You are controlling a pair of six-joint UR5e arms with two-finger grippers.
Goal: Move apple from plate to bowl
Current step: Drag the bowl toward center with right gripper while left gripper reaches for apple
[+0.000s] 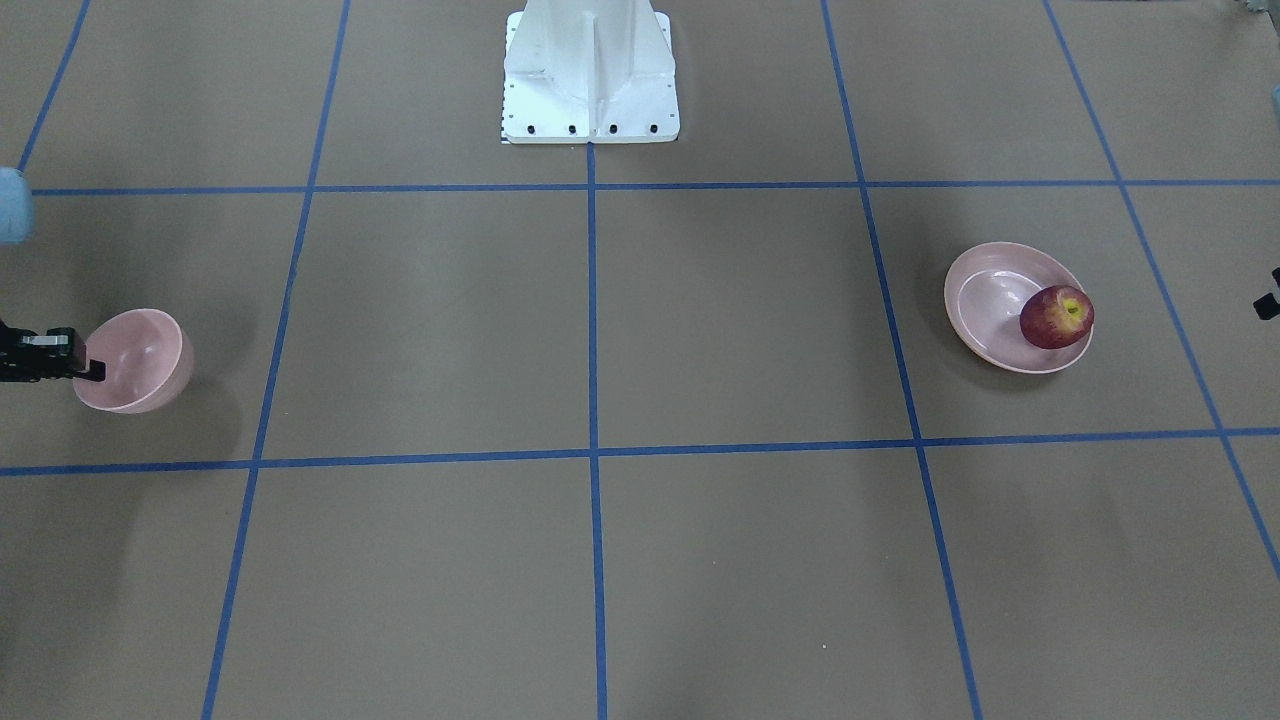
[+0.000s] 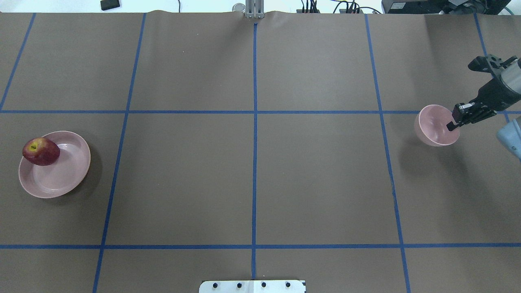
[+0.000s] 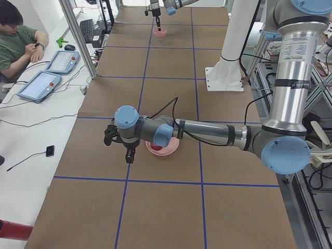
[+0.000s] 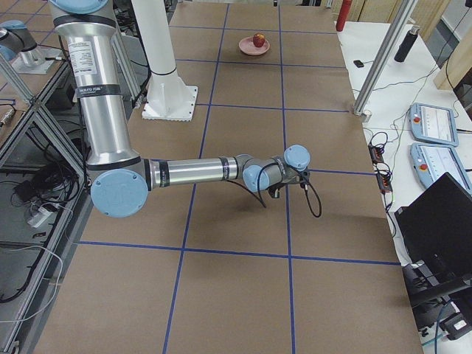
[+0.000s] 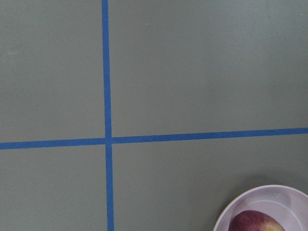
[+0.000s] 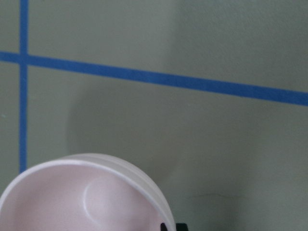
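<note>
A glossy dark red apple [image 2: 40, 151] with a yellow-green stem patch sits near the rim of a wide, shallow, shiny pink plate [image 2: 61, 179] on a matte brown table [image 2: 252, 183] crossed by blue tape. The left gripper [image 3: 118, 149] hovers just beside the plate, apart from the apple; how wide its jaws stand cannot be told. Well apart, the right gripper [image 2: 452, 126] pinches the rim of a small, deep, smooth pink bowl [image 2: 433, 128], which is tilted.

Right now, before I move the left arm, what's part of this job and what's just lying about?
Job: apple, plate, bowl, right gripper on the bowl's rim, left gripper near the plate.
Lying about: two teach pendants, computer mouse, keyboard, laptop.
</note>
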